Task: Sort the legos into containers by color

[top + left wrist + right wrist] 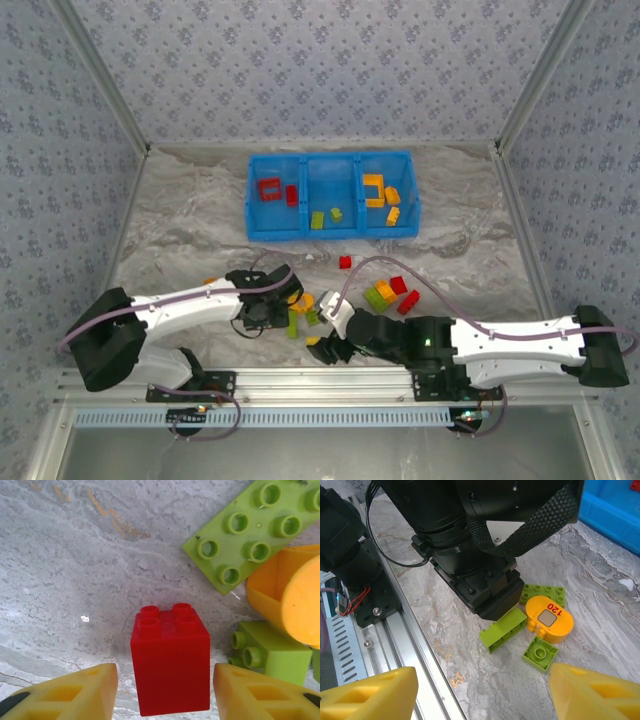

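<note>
While my left arm (190, 300) is stretching low on the near side of the bright blue three-compartment plastic bin (305, 233), my left gripper (268, 312) is straddling a small red plastic brick (170, 665), fingers apart, not clamping it. Beside it, my right gripper (482, 690) is gaping empty.

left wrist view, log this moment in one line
left gripper: open, fingers flank red brick | right gripper: open, empty | blue bin: partly sorted
</note>
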You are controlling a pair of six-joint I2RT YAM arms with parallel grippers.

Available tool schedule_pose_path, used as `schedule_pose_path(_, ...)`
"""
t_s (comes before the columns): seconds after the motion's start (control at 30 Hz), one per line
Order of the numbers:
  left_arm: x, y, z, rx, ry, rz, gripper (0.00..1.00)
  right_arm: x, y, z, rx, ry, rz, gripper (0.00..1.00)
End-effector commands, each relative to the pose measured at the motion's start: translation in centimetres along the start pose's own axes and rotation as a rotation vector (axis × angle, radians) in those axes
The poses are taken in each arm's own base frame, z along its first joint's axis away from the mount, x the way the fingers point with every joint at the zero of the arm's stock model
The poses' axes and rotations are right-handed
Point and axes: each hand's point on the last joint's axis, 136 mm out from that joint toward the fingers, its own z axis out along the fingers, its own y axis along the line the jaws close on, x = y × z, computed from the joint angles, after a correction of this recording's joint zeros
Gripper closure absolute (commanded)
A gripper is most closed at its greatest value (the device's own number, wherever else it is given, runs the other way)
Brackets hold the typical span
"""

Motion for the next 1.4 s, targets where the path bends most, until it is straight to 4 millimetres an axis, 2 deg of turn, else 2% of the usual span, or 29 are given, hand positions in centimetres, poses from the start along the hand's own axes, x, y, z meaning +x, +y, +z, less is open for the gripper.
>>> schedule_pose_path(0.0,-0.1,0.6,0.5,-0.018,-0.007,-0.008,0.51,-1.5,-0.1,-0.1,0.015,-0.034,0.032,0.28)
schedule_pose_path(0.2,-0.9,0.8,0.1,-0.026,-0.056,-0.013,0.7,-1.7,-0.1,0.1,0.02,-0.035,0.034,0.29)
schedule_pose_path(0.33,-2.9,0.9,-3.1,-0.034,-0.145,0.002,0.74,-2.5,-0.6,-0.1,0.05,-0.057,0.034,0.29)
schedule_pose_path(0.43,-5.6,0.0,-6.8,-0.029,-0.212,0.045,0.74,-4.1,-1.8,-0.6,0.123,-0.127,0.04,0.3)
schedule_pose_path(0.5,-7.7,-1.0,-8.6,-0.009,-0.226,0.057,0.74,-6.0,-2.9,-1.1,0.188,-0.213,0.047,0.3)
schedule_pose_path(0.57,-9.9,-1.6,-9.6,0.005,-0.233,0.062,0.74,-8.0,-3.5,-1.5,0.226,-0.292,0.043,0.3)
schedule_pose_path(0.7,-14.5,-2.4,-10.4,-0.01,-0.246,0.074,0.74,-11.6,-6.2,-2.1,0.344,-0.402,0.079,0.3)
schedule_pose_path(0.87,-19.7,-3.2,-9.4,-0.046,-0.247,0.087,0.75,-13.7,-8.5,-2.1,0.39,-0.425,0.115,0.3)
schedule_pose_path(1.1,-25.8,-2.6,-5.8,-0.131,-0.218,0.071,0.76,-13.9,-9.9,-1.5,0.406,-0.402,0.138,0.3)
schedule_pose_path(1.23,-28.2,-2.1,-3.4,-0.171,-0.191,0.058,0.76,-13.6,-10.4,-1.3,0.412,-0.393,0.164,0.3)
schedule_pose_path(1.37,-29.8,-1.8,-1.1,-0.209,-0.163,0.06,0.76,-13.5,-10.4,-1.1,0.409,-0.387,0.17,0.3)
